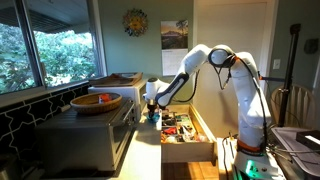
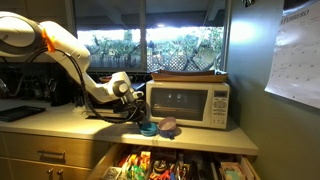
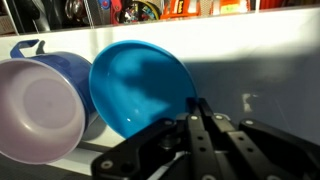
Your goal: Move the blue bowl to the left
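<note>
The blue bowl [image 3: 135,85] is small, round and bright blue, and fills the middle of the wrist view on the pale counter. It also shows in both exterior views [image 2: 148,128] [image 1: 153,118], in front of the microwave. My gripper [image 3: 198,108] has its two dark fingers pressed together at the bowl's near right rim, and it appears shut on that rim. In both exterior views the gripper [image 2: 138,116] [image 1: 152,106] hangs just over the bowl.
A pale lilac cup [image 3: 38,115] touches the blue bowl's side. A microwave [image 2: 186,103] stands right behind. A tan wooden bowl [image 1: 97,100] sits on top of it. An open drawer [image 2: 175,165] full of utensils juts out below the counter edge.
</note>
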